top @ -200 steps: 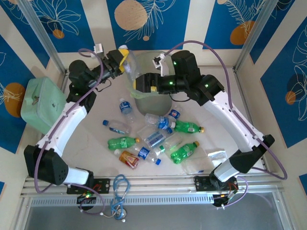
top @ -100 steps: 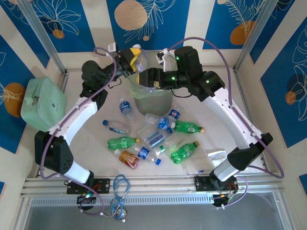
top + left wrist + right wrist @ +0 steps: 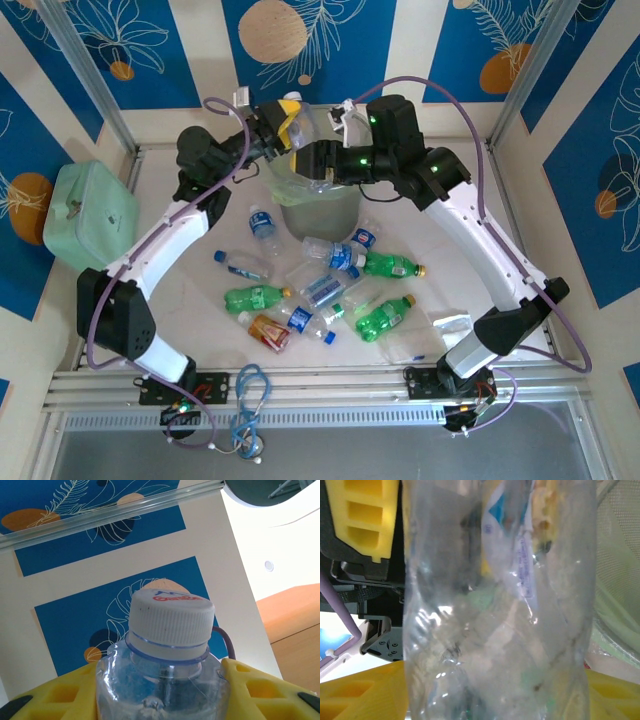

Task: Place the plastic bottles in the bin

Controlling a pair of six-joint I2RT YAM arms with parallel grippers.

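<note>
A clear plastic bottle [image 3: 306,133] with a white cap [image 3: 170,620] hangs over the bin [image 3: 318,208], a round grey-green bucket with a pale green liner [image 3: 620,555]. My left gripper [image 3: 285,112] is shut on the bottle's shoulder, just under the cap, with its yellow fingers [image 3: 55,700] pressing in from both sides. My right gripper [image 3: 322,160] reaches in from the right, and its yellow fingers [image 3: 360,695] touch both sides of the bottle's crumpled body [image 3: 500,605]. Several more bottles lie on the table in front of the bin: green ones [image 3: 255,297] [image 3: 385,317], clear ones [image 3: 330,255] and an amber one [image 3: 268,332].
A mint-green boxy case [image 3: 85,215] sits at the left edge of the table. Flat clear plastic bags [image 3: 450,322] lie among the bottles at the right front. Both arms meet above the bin, with their cables arching over it.
My left arm has swung right, carrying the clear bottle from beside the bin to over its mouth. My right gripper has stayed almost in place and its fingers have narrowed onto the bottle's body.
</note>
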